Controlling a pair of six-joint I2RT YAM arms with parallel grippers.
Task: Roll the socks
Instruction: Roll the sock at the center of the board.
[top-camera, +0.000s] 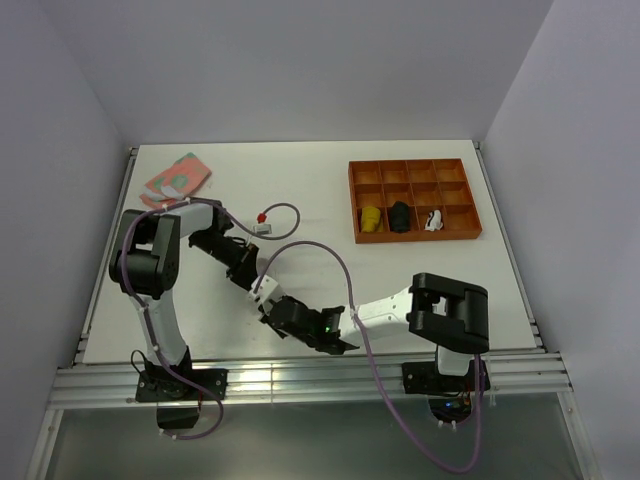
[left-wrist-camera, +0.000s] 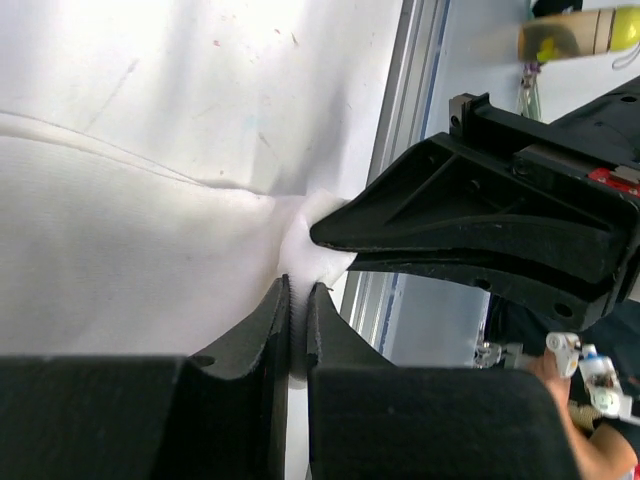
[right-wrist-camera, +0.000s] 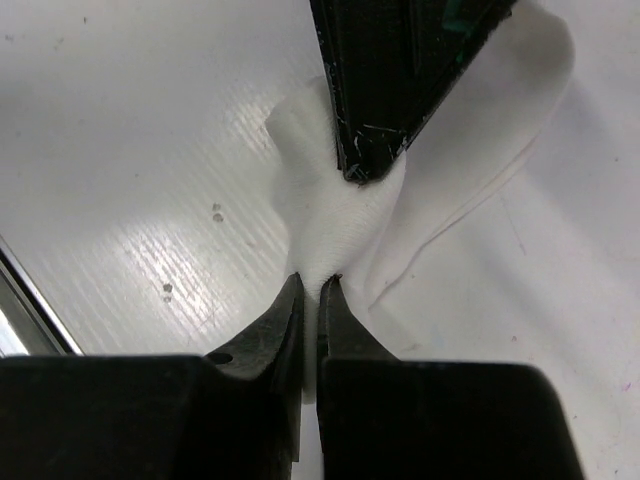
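Note:
A plain white sock (right-wrist-camera: 345, 215) lies on the white table near the front edge, bunched where both grippers pinch it. My left gripper (left-wrist-camera: 297, 292) is shut on a fold of the sock (left-wrist-camera: 130, 250). My right gripper (right-wrist-camera: 318, 283) is shut on the same bunched part, its tip a little way from the left fingers (right-wrist-camera: 380, 90). In the top view the two grippers meet, left (top-camera: 260, 288) and right (top-camera: 275, 310), and the sock is hard to make out against the table. The right gripper's fingers (left-wrist-camera: 440, 215) show just beyond the left jaws. No striped socks show.
An orange compartment tray (top-camera: 415, 165) at the back right holds a yellow, a black and a white-and-black bundle. A pink patterned cloth (top-camera: 177, 178) lies at the back left. A small red-topped part of my left arm shows at its cable. The table's metal front rail (left-wrist-camera: 400, 130) is close by.

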